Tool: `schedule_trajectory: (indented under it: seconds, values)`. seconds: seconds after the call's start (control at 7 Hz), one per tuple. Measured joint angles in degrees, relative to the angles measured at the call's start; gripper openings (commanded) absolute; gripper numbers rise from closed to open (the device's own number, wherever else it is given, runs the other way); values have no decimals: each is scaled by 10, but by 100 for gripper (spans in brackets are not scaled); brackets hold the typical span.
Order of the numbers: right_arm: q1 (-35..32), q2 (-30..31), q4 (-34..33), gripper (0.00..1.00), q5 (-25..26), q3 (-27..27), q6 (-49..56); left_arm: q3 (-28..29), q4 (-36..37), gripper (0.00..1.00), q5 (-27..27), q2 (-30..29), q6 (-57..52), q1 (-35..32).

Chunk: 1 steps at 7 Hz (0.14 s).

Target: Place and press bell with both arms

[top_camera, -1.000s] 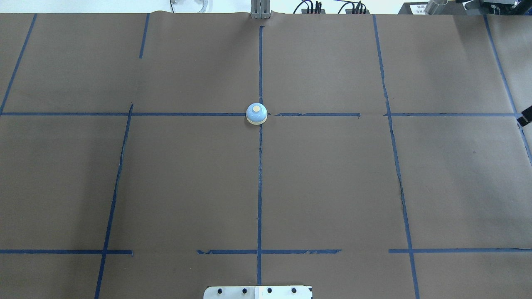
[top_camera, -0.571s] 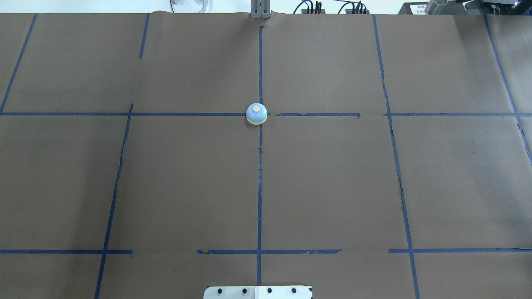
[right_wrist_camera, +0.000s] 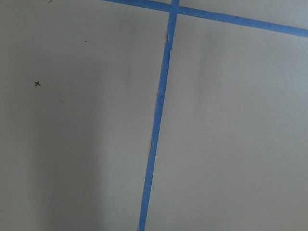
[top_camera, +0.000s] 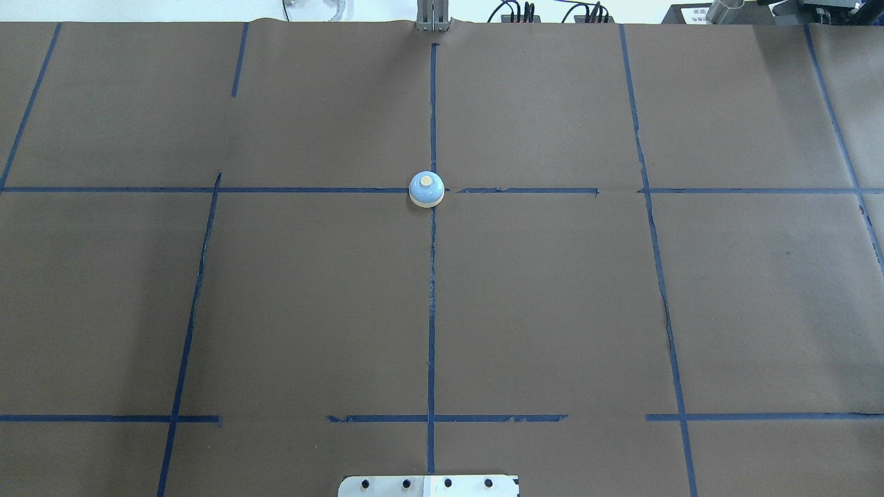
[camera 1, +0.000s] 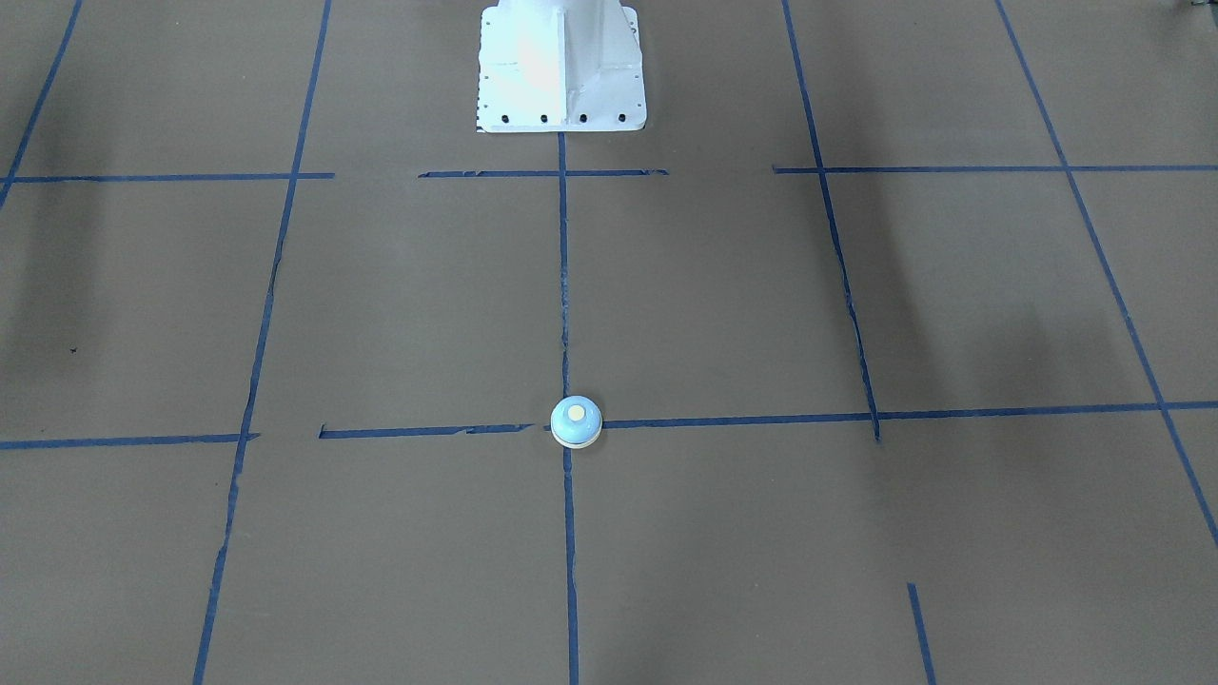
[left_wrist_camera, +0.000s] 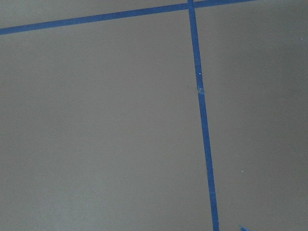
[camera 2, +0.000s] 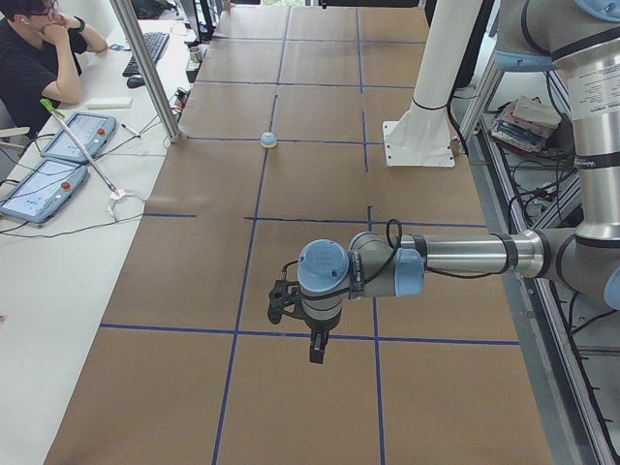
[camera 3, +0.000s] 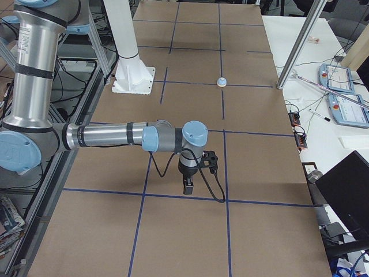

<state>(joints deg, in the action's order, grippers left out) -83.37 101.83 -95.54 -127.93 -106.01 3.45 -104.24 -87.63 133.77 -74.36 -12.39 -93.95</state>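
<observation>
The left arm (camera 2: pixel 455 257) is reaching out level over the left end of the table (top_camera: pixel 311 297). The left gripper (camera 2: pixel 315 354) is pointing straight down above the brown paper, close to a crossing of blue tape (top_camera: pixel 431 310) lines. Only the side view is showing it, so I cannot tell whether its fingers are spread or clenched. Its wrist camera is looking at nothing but paper and tape.

In the middle, the bell (top_camera: pixel 426 188) is sitting upright where the centre tape line is meeting the far cross line. It is lying straight out from the white pedestal (camera 1: pixel 561 67), well apart from both grippers, with nothing touching it.

The right arm (camera 3: pixel 109 135) is stretching level over the right end of the table. The right gripper (camera 3: pixel 188 187) is hanging downward above the paper beside another tape crossing. Here too I cannot tell whether the fingers are released or closed
</observation>
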Motion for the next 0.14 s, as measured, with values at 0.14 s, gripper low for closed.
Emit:
schedule_trajectory:
  seconds: [0.14]
  values:
    - [0, 0, 0, 100, -1, 0, 0, 0, 0, 100, 0, 0, 0, 0]
